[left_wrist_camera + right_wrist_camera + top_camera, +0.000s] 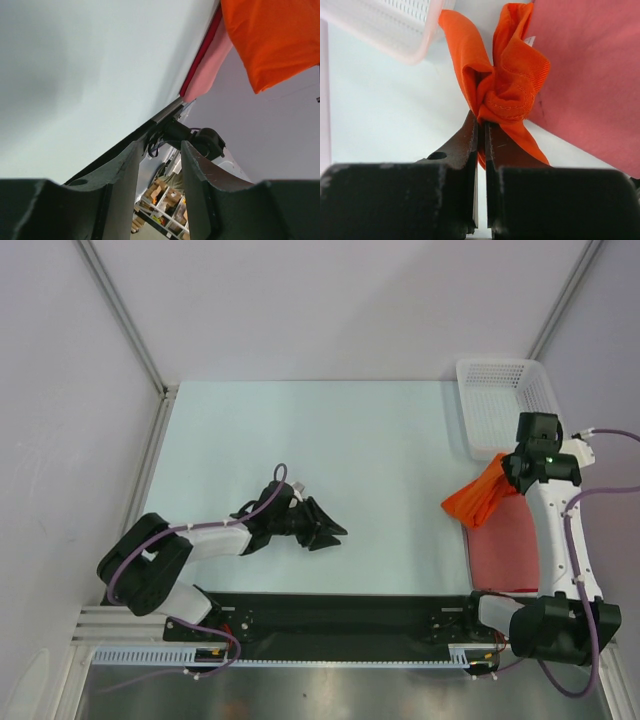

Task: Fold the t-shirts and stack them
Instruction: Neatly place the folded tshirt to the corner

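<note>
- The right gripper (512, 472) was pressed together on a bunched fold of the orange t-shirt (478, 502), near the desk's (300, 440) right edge.
- In the right wrist view, the two fingers (468, 140) stood almost closed, with a stitched hem of the orange cloth (510, 85) wadded at their tips.
- From above, the orange t-shirt's long axis ran on a diagonal: its high end was at the gripper, and it trailed towards the near left, ending in a loose point over the desk.
- That shirt was crumpled, not flat, and its lower part overlapped the far left corner of the brick-red t-shirt (505, 550).
- The brick-red t-shirt lay folded flat on the desk along the right edge, beside the right arm; its longer side seemed to run from near to far.
- A white lattice basket (497, 400) sat at the far right corner, just beyond the right gripper.
- The left gripper (325, 528) was spread and held nothing, low over the near middle of the desk, well apart from both shirts.
- It pointed to the right; its wrist view showed the orange t-shirt (270, 40) and the brick-red one's edge (210, 65) ahead.
</note>
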### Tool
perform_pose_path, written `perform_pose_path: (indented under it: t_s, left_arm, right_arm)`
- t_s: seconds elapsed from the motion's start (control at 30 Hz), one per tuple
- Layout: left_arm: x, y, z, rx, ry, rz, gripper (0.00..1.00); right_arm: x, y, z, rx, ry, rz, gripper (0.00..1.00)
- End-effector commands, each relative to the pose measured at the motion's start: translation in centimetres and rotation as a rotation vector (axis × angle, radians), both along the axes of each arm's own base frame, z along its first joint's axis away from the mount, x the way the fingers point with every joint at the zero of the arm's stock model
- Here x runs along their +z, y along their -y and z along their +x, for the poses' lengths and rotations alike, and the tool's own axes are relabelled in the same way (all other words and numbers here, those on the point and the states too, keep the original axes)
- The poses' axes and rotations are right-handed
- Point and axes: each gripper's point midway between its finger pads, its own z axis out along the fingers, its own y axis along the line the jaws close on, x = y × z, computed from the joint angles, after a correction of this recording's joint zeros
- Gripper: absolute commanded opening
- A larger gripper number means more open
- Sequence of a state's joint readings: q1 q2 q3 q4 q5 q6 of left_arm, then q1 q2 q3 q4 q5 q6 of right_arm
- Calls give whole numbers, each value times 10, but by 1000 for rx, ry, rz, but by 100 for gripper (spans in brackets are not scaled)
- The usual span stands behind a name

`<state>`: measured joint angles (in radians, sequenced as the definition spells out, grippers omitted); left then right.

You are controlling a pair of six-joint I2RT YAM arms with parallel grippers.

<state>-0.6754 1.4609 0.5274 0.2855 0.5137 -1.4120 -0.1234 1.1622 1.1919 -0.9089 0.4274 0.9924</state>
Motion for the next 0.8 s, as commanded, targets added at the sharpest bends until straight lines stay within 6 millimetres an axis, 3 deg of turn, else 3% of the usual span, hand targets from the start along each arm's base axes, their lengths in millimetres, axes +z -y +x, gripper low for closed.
perform_pose_path:
  t_s: [0.0,0.3,0.77]
  left_arm:
    - [12,5,0,-42,40,-56,44]
    - [14,12,0,-75,23,-79,44]
    - [9,18,1,-98,-5,-93,44]
  right_arm:
    - [24,21,3,-55,49,-10,0]
    - [42,48,10,-94,84,24,0]
    - [39,72,0,-108,58,24,0]
